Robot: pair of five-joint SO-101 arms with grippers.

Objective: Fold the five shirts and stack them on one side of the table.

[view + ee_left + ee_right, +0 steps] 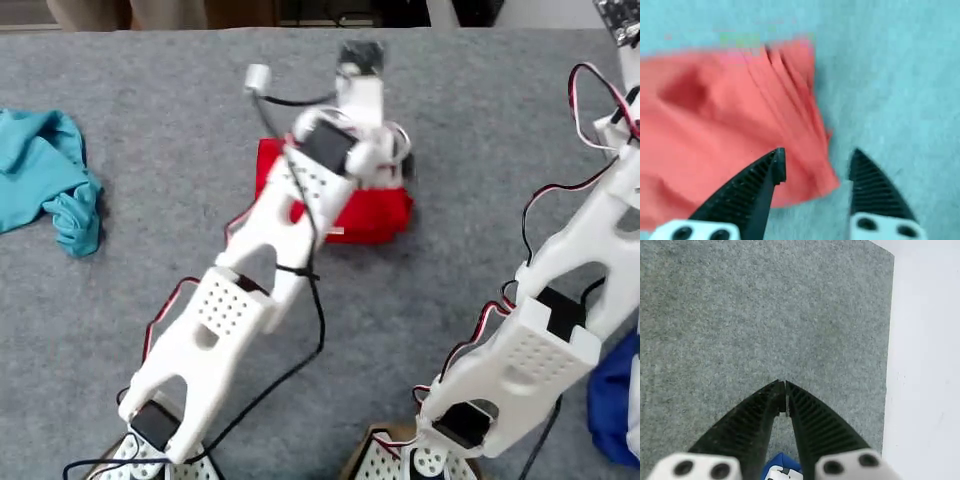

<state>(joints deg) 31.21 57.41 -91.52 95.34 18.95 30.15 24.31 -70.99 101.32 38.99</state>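
Progress. No stack is visible anywhere on the bench (pixel 480 150). Three shirts can be counted in the high view.
- red shirt (pixel 365 215): near the bench centre, slightly toward 12 o'clock. It is gathered into a compact block with pleats along one edge. It looks partly folded at best and not squared off.
- teal shirt (pixel 45 175): at the 9 o'clock edge, crumpled and apparently unfolded.
- blue shirt (pixel 612 400): at the 4 o'clock edge, partly cut off by the frame. Its fold state cannot be told.

Judgement: the task is at an early stage. The red shirt is the one in hand, and the others have yet to be folded and stacked.

Left gripper (pixel 818 152): the jaws are spread wide and hold nothing. It hangs over the pleated corner of the red shirt. In the left wrist view one finger lies over red cloth and the other over bare grey bench, so the shirt's edge runs between them. Whether the tips touch the cloth cannot be told.

Right gripper (pixel 785 387): the jaws are pressed together at the tips, with nothing visible between them. It sits over bare bench near the pale bench edge, well apart from the red shirt. In the high view this arm stands at the 3 o'clock side, and the blue shirt lies just beside its base.
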